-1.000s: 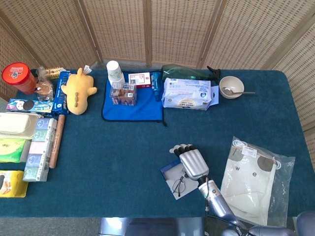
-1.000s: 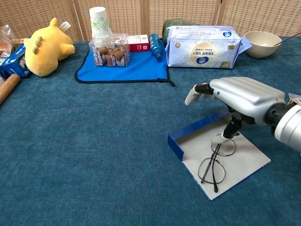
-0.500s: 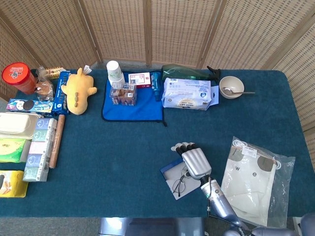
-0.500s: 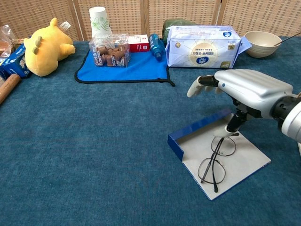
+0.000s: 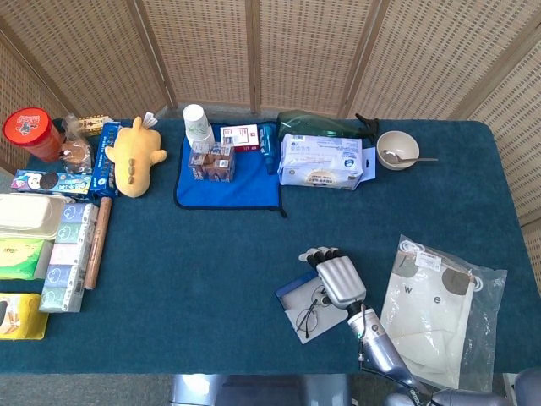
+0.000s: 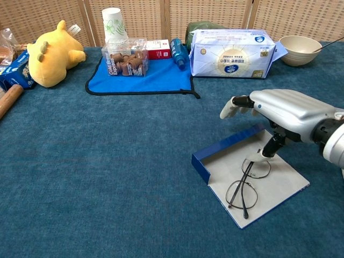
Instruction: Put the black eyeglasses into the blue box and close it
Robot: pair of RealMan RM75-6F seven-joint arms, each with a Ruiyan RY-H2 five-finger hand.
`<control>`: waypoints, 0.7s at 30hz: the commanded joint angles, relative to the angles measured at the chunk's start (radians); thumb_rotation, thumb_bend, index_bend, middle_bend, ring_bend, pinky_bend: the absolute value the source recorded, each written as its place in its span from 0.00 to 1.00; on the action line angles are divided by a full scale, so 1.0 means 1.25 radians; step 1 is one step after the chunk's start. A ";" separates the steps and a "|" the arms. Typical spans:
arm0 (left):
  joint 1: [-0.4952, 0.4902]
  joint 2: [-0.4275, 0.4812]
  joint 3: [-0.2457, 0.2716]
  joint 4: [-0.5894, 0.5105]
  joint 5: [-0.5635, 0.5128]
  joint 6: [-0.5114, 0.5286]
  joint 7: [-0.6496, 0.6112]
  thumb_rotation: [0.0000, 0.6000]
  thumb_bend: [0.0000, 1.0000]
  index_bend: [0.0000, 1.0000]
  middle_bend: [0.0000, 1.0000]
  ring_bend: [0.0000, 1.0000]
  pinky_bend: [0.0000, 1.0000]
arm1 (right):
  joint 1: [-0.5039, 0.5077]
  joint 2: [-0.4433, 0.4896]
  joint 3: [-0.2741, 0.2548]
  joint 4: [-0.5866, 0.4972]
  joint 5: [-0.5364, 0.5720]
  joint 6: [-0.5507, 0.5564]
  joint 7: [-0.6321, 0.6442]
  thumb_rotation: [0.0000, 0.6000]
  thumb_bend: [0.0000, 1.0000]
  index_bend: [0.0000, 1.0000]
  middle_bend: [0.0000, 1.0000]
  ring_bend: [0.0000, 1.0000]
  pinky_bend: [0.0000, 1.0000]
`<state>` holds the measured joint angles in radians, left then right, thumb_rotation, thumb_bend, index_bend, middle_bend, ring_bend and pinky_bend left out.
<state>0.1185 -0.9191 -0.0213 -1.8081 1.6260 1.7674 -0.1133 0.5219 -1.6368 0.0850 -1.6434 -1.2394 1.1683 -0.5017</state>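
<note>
Spreading across both views, the blue tabletop (image 5: 211,254) carries the task's things near its front edge, on the robot's right. The blue box (image 6: 215,152) lies opened flat there, its pale inner panel facing up and one low blue wall raised along the far-left side. The black eyeglasses (image 6: 244,185) already rest on that pale panel, folded or nearly so, with one lens toward the hand and the other toward the camera. So the first part of the task looks done, while the closing is not: no lid or flap is over the glasses.

The right hand (image 6: 279,113) hovers over the far corner of the box, palm down, fingers extended forward and close together, holding nothing that shows. Its thumb (image 6: 271,146) points down near the upper lens; whether it touches the frame cannot be told.

The left hand appears in neither view. How the box folds shut is hard to judge, since no hinged flap is clearly visible, and the hand hides the box's far corner in the head view.
</note>
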 commanded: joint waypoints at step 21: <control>-0.006 -0.004 -0.005 0.004 0.000 -0.005 -0.002 0.89 0.32 0.08 0.02 0.00 0.00 | -0.025 0.078 -0.054 -0.119 -0.027 0.022 -0.104 1.00 0.02 0.17 0.22 0.17 0.26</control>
<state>0.1104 -0.9237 -0.0272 -1.8028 1.6264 1.7617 -0.1159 0.4923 -1.5440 0.0257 -1.7865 -1.2720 1.2003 -0.6228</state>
